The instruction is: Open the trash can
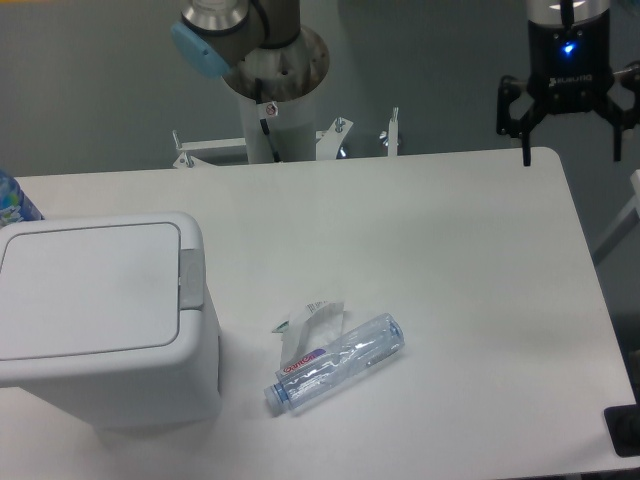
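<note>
Item 1 — trash can (100, 320): large white boxy bin with rounded corners, standing at the near left of the table (450, 260). Its flat lid (90, 290) lies fully down, flush with the rim all round as far as the view shows. A grey push latch (191, 280) sits on the lid's right edge, facing the open middle of the table. Condition: closed, untouched.

Item 2 — gripper (569, 150): black two-finger unit, hanging at the far right above the table's far right corner, well apart from the bin. Fingers stand apart and point downward, with nothing between them. A blue light shows on the body above.

Item 3 — plastic bottle (335, 362): clear, lying on its side just right of the bin, cap end toward the near left. Not touching the bin.

Item 4 — paper scrap (312, 318): crumpled white piece, lying against the bottle's far side.

Item 5 — robot base (272, 90): pedestal at the far centre, behind the table edge.

Progress, as judged: nothing of the task is done. The lid remains to be released; the whole approach is still ahead — the gripper must cross the table leftward and nearward to the latch, come down on it, and press. The bottle and paper lie near that line but to the near side of the latch.
</note>
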